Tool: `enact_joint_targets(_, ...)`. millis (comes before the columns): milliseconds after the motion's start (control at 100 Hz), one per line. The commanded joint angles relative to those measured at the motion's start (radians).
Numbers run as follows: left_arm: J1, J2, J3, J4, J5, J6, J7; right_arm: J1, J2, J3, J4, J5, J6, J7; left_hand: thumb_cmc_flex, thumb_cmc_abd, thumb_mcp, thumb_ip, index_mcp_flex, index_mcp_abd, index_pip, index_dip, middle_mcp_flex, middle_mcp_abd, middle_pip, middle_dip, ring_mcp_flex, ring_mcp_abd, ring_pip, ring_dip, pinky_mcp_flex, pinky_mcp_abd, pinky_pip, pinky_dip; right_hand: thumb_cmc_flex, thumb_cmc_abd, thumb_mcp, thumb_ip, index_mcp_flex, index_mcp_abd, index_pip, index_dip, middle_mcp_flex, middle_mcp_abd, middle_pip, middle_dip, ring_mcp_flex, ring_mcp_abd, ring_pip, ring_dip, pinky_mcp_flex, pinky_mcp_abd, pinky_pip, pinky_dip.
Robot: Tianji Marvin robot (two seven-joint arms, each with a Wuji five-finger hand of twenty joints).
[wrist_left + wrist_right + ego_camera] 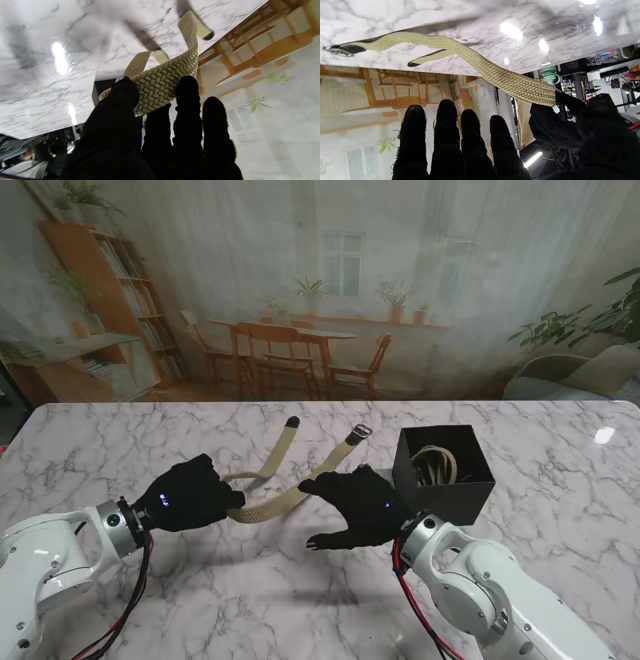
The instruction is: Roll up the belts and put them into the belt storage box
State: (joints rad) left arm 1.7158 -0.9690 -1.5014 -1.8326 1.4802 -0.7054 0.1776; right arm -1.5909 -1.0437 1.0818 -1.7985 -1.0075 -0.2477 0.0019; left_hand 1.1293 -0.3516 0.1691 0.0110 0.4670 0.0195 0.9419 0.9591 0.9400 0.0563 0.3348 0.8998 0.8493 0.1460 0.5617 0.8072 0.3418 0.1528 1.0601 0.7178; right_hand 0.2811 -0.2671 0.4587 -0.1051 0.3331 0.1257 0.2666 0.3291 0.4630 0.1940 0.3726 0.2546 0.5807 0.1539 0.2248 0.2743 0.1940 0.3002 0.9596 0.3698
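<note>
Right of left hand (190, 495) gripping belt (290, 498): box (443, 472), right hand (362, 505) between.

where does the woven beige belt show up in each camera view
Stand view: the beige belt lies mid-table in a V, its bend held in the left hand, the right hand beside it.
Left wrist view: the belt is draped over the fingers, center frame.
Right wrist view: it runs diagonally across the marble.
Shared landmark: the belt's dark tip.
</note>
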Motion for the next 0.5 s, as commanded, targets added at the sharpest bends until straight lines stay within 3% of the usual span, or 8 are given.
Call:
enact_joint_targets(0, -0.011, -0.009, 0.020, -0.027, -0.014, -0.021, -0.017, 0.020, -0.009, -0.014, -0.002, 0.025, 0.013, 0.025, 0.025, 0.004, 0.063, 0.002, 0.011, 0.003, 0.035, 0.015, 0.043, 0.041, 0.034, 0.014, 0.023, -0.005, 0.027, 0.011, 0.002, 0.016, 0.036, -0.002, -0.024, 0.045, -0.030, 0.023, -0.024, 0.012, -0.014, 0.020, -0.036, 0.020, 0.008, -0.009, -0.043, 0.019, -0.040, -0.021, -0.025, 0.034, -0.022, -0.011)
enact_joint_targets(90, -0.028, -0.012, 0.035, -0.031, -0.036, -0.034, -0.046, 0.038, -0.011, -0.031, 0.007, 0.071, 0.017, 0.048, 0.024, 0.005, 0.064, 0.001, 0.011, 0.003, 0.034, 0.015, 0.041, 0.042, 0.039, 0.017, 0.024, -0.003, 0.031, 0.016, 0.001, 0.017, 0.038, -0.001, -0.035, 0.034, -0.035, 0.023, -0.028, -0.020, 0.004, 0.044, -0.056, 0.022, 0.009, -0.010, -0.053, 0.020, -0.042, -0.022, -0.033, 0.036, -0.031, -0.012)
enact_joint_targets(170, -0.044, -0.013, 0.053, -0.033, -0.050, -0.041, -0.070, 0.052, -0.013, -0.045, 0.017, 0.100, 0.017, 0.056, 0.022, 0.008, 0.065, 0.001, 0.011, 0.004, 0.034, 0.015, 0.038, 0.041, 0.044, 0.018, 0.020, -0.004, 0.035, 0.021, -0.001, 0.016, 0.038, -0.001, -0.039, 0.028, -0.033, 0.021, 0.007, -0.126, 0.037, 0.072, -0.113, 0.031, -0.005, -0.015, -0.064, 0.022, -0.042, -0.019, -0.032, 0.035, -0.028, -0.006)
enact_joint_targets(260, -0.057, -0.014, 0.073, -0.035, -0.056, -0.047, -0.080, 0.061, -0.014, -0.057, 0.024, 0.114, 0.017, 0.058, 0.021, 0.008, 0.065, 0.000, 0.008, 0.004, 0.032, 0.017, 0.036, 0.040, 0.048, 0.020, 0.020, -0.005, 0.038, 0.025, 0.000, 0.015, 0.040, -0.001, -0.043, 0.024, -0.035, 0.019, 0.023, -0.171, 0.052, 0.084, -0.147, 0.036, -0.009, -0.019, -0.072, 0.023, -0.039, -0.015, -0.038, 0.036, -0.026, -0.001)
enact_joint_targets(370, -0.070, -0.015, 0.095, -0.034, -0.069, -0.057, -0.088, 0.073, -0.013, -0.071, 0.028, 0.152, 0.016, 0.084, 0.019, 0.009, 0.066, 0.000, 0.006, 0.005, 0.031, 0.019, 0.032, 0.040, 0.050, 0.020, 0.019, -0.005, 0.040, 0.029, -0.001, 0.014, 0.040, 0.000, -0.049, 0.014, -0.033, 0.018, 0.041, -0.166, 0.068, 0.093, -0.158, 0.037, -0.012, -0.025, -0.086, 0.025, -0.042, -0.014, -0.050, 0.041, -0.034, 0.001)
enact_joint_targets(490, -0.075, -0.016, 0.109, -0.035, -0.078, -0.070, -0.081, 0.092, -0.011, -0.090, 0.031, 0.186, 0.024, 0.122, 0.019, 0.010, 0.066, -0.001, 0.004, 0.004, 0.030, 0.023, 0.031, 0.040, 0.053, 0.021, 0.017, -0.006, 0.040, 0.032, -0.002, 0.013, 0.041, -0.001, -0.049, 0.001, -0.026, 0.016, 0.060, -0.206, 0.076, 0.094, -0.176, 0.037, -0.021, -0.033, -0.105, 0.026, -0.049, -0.014, -0.068, 0.046, -0.048, 0.001)
